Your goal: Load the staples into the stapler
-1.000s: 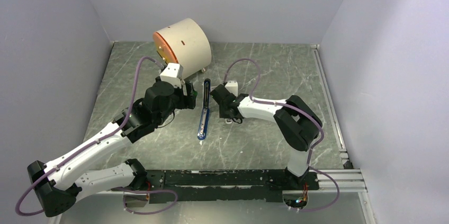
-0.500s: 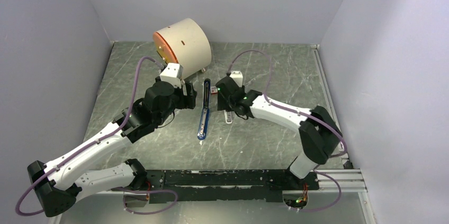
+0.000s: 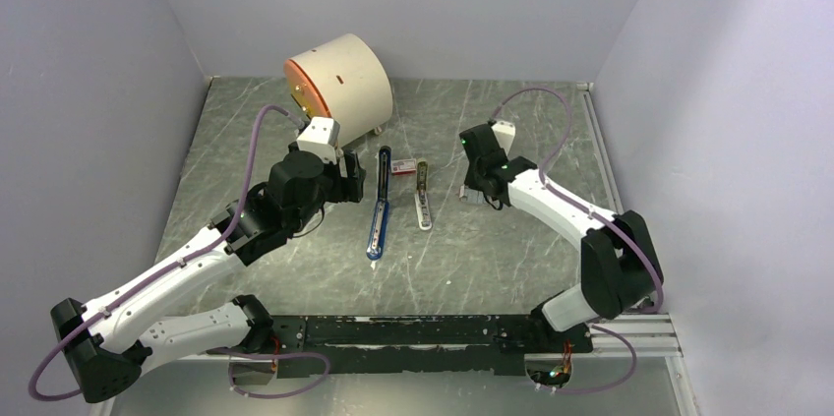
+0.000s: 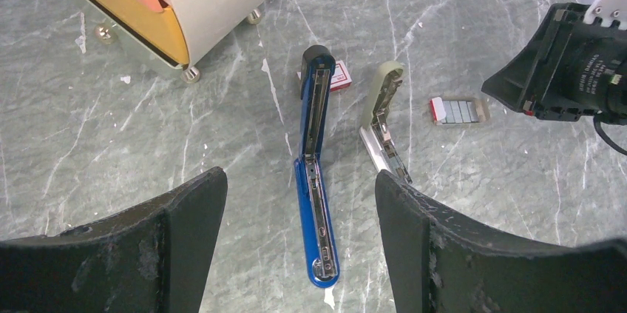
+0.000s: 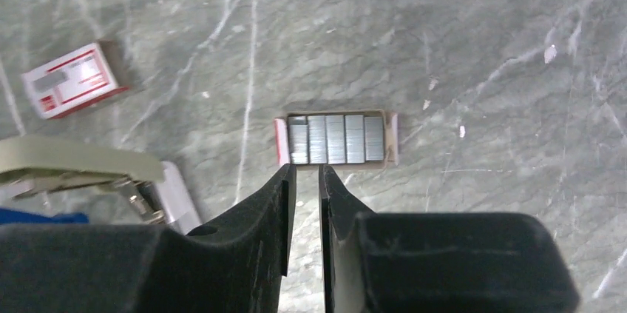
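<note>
Two narrow fingers of my right gripper (image 5: pixel 304 180) are nearly pressed together, hovering at 6 o'clock of the staples (image 5: pixel 336 139) in their open tray; I'm needing to spread before pinching one strip.

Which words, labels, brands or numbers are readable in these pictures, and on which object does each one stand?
No text can be read.
Small red and white box: it carries a printed label with a grey patch, too blurred to read.
Open tray of staples: red end flap, no lettering visible.
Blue stapler and grey-green stapler: no brand mark visible.
</note>
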